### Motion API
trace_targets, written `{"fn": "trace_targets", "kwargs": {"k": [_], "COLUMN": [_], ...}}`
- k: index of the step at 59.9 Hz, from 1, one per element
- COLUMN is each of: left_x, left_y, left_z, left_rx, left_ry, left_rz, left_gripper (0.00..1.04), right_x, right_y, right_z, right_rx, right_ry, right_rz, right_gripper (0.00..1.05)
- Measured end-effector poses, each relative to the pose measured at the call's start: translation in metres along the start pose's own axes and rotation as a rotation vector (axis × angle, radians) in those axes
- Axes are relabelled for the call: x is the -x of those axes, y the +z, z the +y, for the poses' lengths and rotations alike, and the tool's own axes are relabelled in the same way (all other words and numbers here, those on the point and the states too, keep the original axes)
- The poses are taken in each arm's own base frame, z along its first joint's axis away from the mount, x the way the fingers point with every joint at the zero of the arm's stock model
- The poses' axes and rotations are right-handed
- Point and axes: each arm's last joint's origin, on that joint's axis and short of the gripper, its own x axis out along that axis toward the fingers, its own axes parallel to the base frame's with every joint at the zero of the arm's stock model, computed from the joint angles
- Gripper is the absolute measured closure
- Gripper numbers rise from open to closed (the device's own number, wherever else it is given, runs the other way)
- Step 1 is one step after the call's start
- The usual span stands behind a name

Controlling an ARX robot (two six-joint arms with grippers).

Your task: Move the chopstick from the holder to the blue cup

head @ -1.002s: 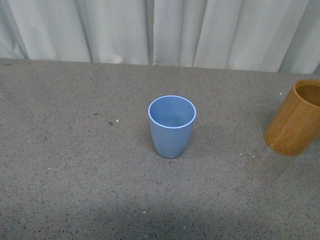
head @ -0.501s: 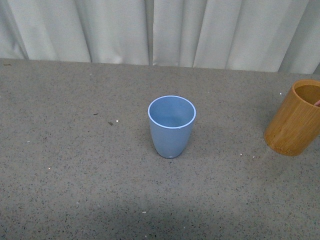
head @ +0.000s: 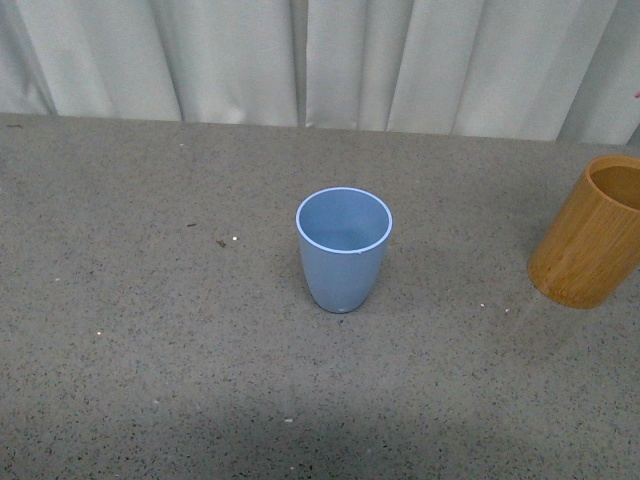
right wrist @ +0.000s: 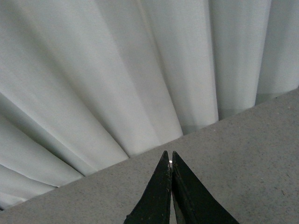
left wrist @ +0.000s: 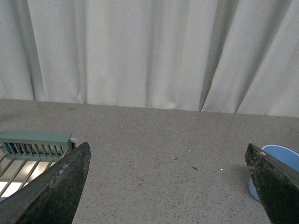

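- Lying furthest left, and caught only by the left wrist camera, a pale green slatted rack [left wrist: 35, 142] is resting on the grey speckled table [head: 150, 360].
- The left gripper [left wrist: 167, 145] is hovering over the table with its dark jaws standing wide apart, facing the white curtain [head: 230, 60].
- The blue cup [head: 343, 250] is standing upright near the middle of the table, its mouth showing to the front camera. In the left wrist view its rim is peeking out beside one finger.
- The holder [head: 592, 235] is standing upright well to the right of the blue cup, apart from it and partly cut off by the frame edge.
- The chopstick [head: 637, 94] is showing only as a tiny pink speck at the right edge of the front view, above the holder and against the curtain (too small to be sure of).
- The right gripper [right wrist: 171, 157] is pointing toward the line where the table meets the curtain, with its jaws pressed together. A pale glint is showing at the tips, and I cannot tell whether anything is pinched there.
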Motion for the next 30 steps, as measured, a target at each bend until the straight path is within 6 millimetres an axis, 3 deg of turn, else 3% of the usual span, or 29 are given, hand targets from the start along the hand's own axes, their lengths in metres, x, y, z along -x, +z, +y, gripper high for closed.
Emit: {"fn": "trace_targets", "kwargs": {"k": [15,21,30], "left_x": [0.0,0.0,0.0], "left_y": [0.0,0.0,0.0], "left_z": [0.0,0.0,0.0], "left_rx": [0.0,0.0,0.0], "left_ry": [0.0,0.0,0.0], "left_rz": [0.0,0.0,0.0], "left_gripper": [0.07,0.07,0.07], "right_x": [0.011,0.012,0.009], "right_y": [-0.02,-0.041,-0.075], "right_z": [0.054,0.082,0.099], "right_rx": [-0.001,-0.005,-0.012], "right_ry": [0.163,0.242,0.287], "right_rz": [0.014,0.051,0.12], "right_gripper": [1.04,1.04,1.04]}}
